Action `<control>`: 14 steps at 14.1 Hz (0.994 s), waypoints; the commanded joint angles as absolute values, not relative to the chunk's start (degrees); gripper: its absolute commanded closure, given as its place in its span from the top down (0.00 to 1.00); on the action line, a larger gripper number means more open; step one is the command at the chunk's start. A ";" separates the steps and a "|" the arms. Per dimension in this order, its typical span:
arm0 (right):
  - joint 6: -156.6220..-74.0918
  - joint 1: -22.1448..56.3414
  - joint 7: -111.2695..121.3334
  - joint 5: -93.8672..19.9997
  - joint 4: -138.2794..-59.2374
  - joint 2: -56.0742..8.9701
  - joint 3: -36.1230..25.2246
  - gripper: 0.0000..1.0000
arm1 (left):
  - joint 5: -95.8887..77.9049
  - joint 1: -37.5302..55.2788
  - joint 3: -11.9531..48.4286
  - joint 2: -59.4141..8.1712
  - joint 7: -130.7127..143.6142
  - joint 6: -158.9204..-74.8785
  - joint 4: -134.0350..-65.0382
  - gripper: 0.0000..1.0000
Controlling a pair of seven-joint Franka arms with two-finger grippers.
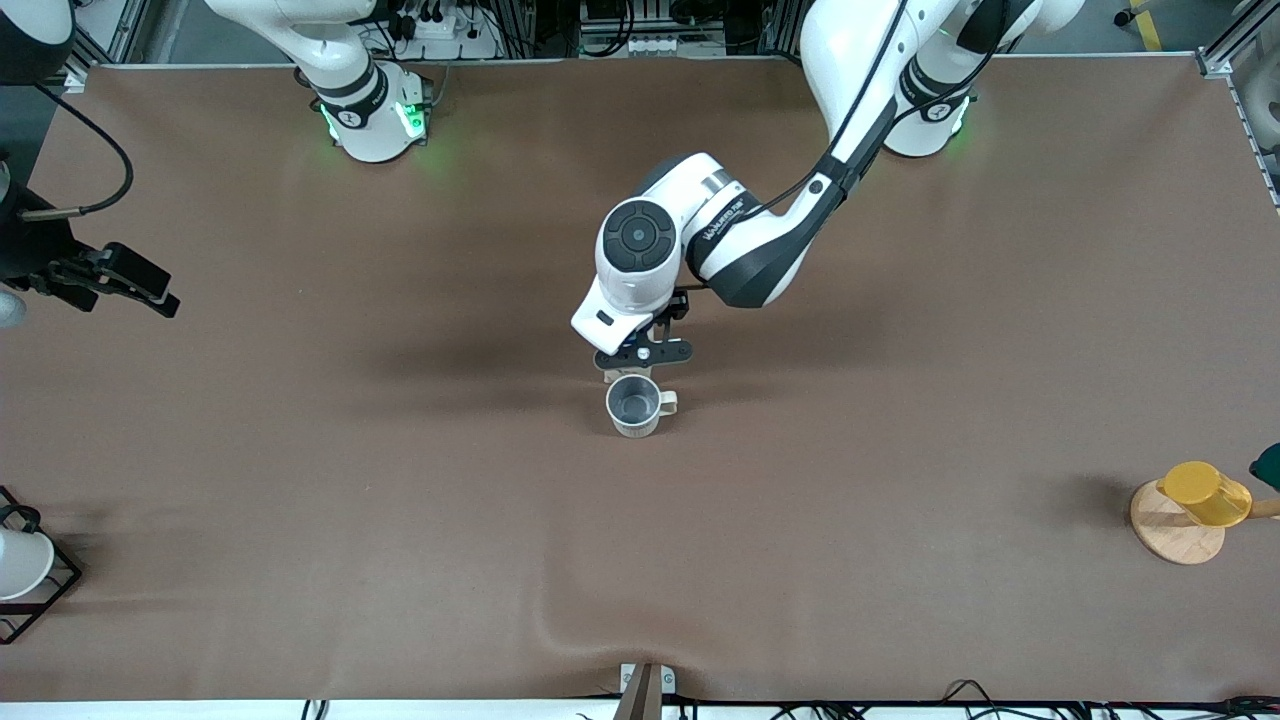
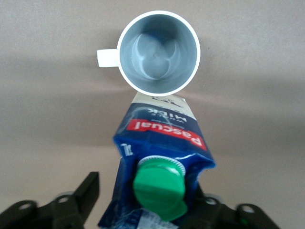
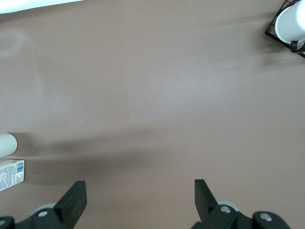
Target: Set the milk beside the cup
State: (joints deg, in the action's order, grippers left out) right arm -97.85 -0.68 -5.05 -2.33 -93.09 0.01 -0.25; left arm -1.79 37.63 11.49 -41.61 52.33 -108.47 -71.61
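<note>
At the right arm's end of the table, we see the right gripper [image 1: 150, 290] waiting, fingers [image 3: 74, 200] spread on nothing. Mid-table, the left gripper [image 1: 643, 352] releases the milk [image 2: 159, 157], which sits just beside the cup [image 1: 633, 404], farther from the front camera.

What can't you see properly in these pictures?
- Front view: the dark-blue, green-capped milk carton is almost wholly hidden under the left gripper.
- Left wrist view: whether the carton touches the cream-white ceramic mug or the brown table cannot be told; the left gripper's fingers are cut off by the edge.
- Front view: the white cup in the black wire rack is cut off by the edge.
</note>
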 commanded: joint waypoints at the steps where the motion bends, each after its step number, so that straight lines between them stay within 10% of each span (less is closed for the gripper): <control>1: -96.68 -0.70 -5.98 -1.41 -90.36 -0.35 0.18 1.00 | -1.14 38.23 10.72 -41.05 51.50 -108.28 -70.49 1.00; 14: -94.83 -0.70 -5.98 -1.41 -90.44 -0.88 0.18 1.00 | 2.46 18.93 10.11 -25.24 42.05 -99.34 -71.72 1.00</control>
State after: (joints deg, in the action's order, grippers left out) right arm -95.63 -0.67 -5.05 -2.26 -91.48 -0.40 -0.09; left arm 0.94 23.76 9.43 -29.53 46.35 -102.50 -69.61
